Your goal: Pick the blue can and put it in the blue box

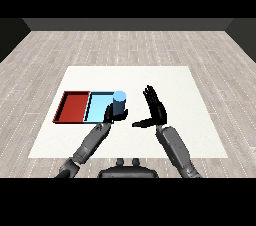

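The blue can [119, 103] stands upright at the right edge of the light blue tray [98, 105], over its rim. My left hand [111, 114] is curled round the can's lower part from the near side. My right hand [154, 110] is open just to the right of the can, fingers straight and pointing away, thumb stretched left toward it, apart from the can.
A red tray [72, 106] lies directly left of the light blue tray, sharing a wall. Both sit on the left half of the white table [190, 90]. Wooden floor surrounds the table.
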`<state>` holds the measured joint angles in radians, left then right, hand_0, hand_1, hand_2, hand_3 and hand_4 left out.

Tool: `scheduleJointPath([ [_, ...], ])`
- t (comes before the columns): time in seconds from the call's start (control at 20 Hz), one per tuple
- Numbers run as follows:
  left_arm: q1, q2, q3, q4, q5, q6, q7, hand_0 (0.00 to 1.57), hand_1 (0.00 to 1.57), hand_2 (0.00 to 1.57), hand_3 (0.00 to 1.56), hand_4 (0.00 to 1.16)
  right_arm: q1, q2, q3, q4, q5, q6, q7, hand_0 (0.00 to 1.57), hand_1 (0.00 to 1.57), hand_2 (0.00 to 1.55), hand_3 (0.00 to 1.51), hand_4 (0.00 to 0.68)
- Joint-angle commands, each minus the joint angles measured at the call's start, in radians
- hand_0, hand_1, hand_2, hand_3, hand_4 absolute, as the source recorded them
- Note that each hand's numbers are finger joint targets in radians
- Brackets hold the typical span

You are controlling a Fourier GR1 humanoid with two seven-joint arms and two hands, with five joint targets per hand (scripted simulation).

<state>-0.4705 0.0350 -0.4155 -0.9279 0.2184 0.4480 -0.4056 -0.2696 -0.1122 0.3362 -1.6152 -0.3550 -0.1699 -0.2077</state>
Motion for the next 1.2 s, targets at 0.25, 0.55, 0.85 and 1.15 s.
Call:
scheduleJointPath([
  [0.25,-0.016,0.073,0.085,0.063,-0.044,-0.009,0.041,1.57,1.57,1.57,1.51,1.13,0.226,-0.077,-0.15,-0.169,-0.057,0.057,-0.088,0.0,0.0,0.0,0.0,0.0],
  [0.55,-0.069,0.162,0.218,0.212,-0.005,-0.046,0.069,1.57,1.57,1.57,1.5,1.12,0.219,-0.114,-0.241,-0.152,-0.098,0.082,-0.049,0.0,0.0,0.0,0.0,0.0],
  [0.85,-0.142,0.267,0.294,0.446,-0.004,-0.117,0.114,1.57,1.57,1.57,1.52,1.07,0.197,-0.091,-0.236,-0.178,-0.064,0.028,-0.013,0.0,0.0,0.0,0.0,0.0],
  [1.15,-0.307,0.268,0.281,0.673,-0.078,-0.074,0.253,1.57,1.57,1.55,1.4,0.99,0.176,-0.082,-0.25,-0.059,-0.057,0.076,-0.056,0.0,0.0,0.0,0.0,0.0],
])
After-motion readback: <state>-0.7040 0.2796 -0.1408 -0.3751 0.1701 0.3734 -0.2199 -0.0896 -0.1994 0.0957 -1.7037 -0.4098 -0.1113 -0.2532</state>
